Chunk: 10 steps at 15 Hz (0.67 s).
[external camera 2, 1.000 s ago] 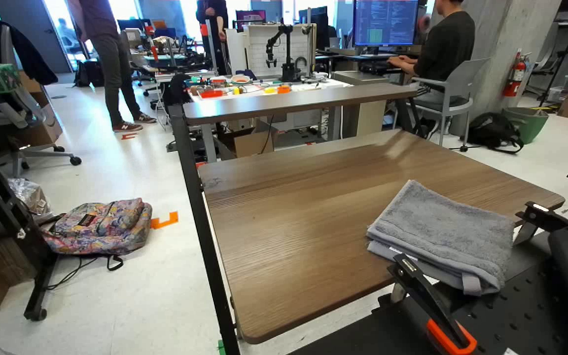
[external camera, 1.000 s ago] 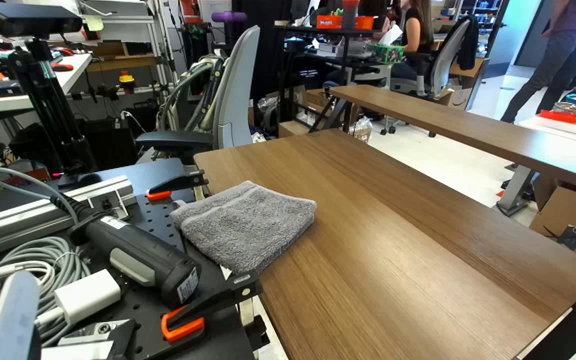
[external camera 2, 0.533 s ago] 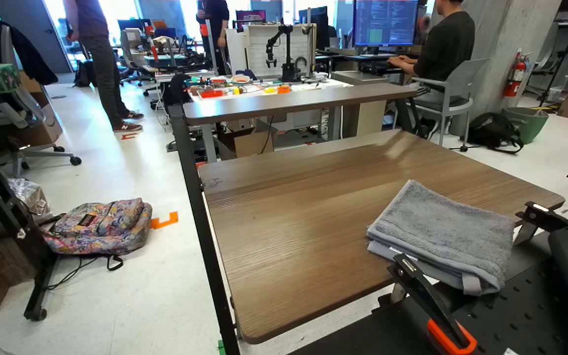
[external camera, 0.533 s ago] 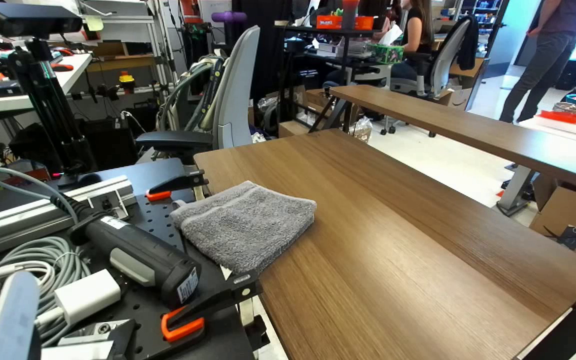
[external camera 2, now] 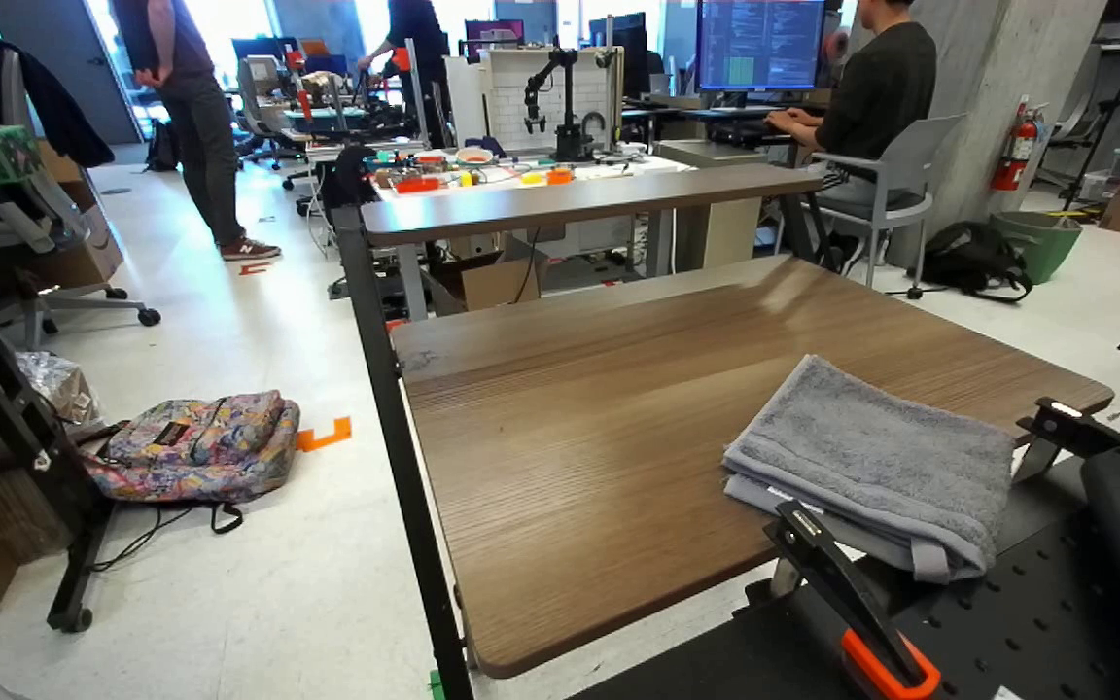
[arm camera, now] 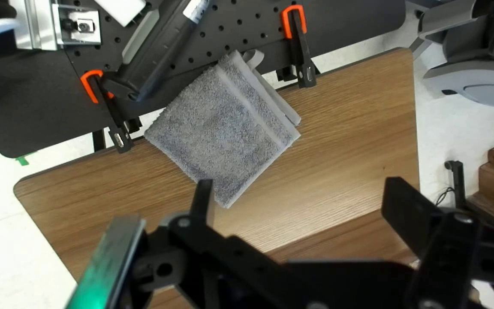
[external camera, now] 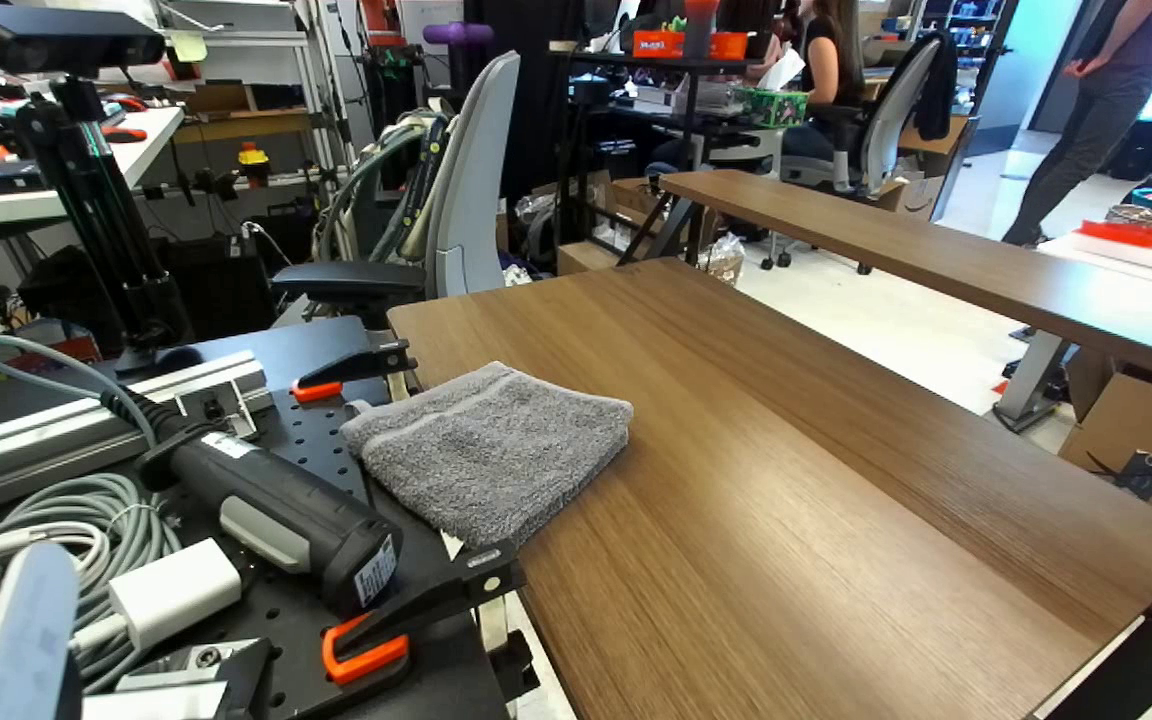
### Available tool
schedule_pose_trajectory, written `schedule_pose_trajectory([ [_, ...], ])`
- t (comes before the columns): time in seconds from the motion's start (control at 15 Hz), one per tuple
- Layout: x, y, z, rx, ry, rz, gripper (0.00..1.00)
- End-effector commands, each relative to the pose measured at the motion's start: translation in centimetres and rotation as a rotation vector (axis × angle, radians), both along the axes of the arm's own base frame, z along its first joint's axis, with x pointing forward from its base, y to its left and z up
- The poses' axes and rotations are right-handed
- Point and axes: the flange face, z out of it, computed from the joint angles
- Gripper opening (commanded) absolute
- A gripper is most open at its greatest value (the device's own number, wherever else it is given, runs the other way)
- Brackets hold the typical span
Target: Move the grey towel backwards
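A folded grey towel (arm camera: 223,128) straddles the wooden desk (arm camera: 354,116) and the black perforated board (arm camera: 251,28), the hand (arm camera: 301,193) spread wide.

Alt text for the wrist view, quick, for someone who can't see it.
A folded grey towel bridges a black worktop and a wooden table, lying between two clamps. The claw stands open along the picture's bottom, holding nothing.
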Motion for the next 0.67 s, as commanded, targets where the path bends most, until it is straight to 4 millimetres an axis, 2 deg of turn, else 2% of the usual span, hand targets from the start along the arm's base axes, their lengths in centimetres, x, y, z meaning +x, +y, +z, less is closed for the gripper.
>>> schedule_pose_trajectory([
  [0.0,2.5,1.2,-3.6,-0.028,0.006,-0.004,1.00],
  [0.6,6.5,3.3,-14.1,-0.074,0.124,0.020,1.00],
])
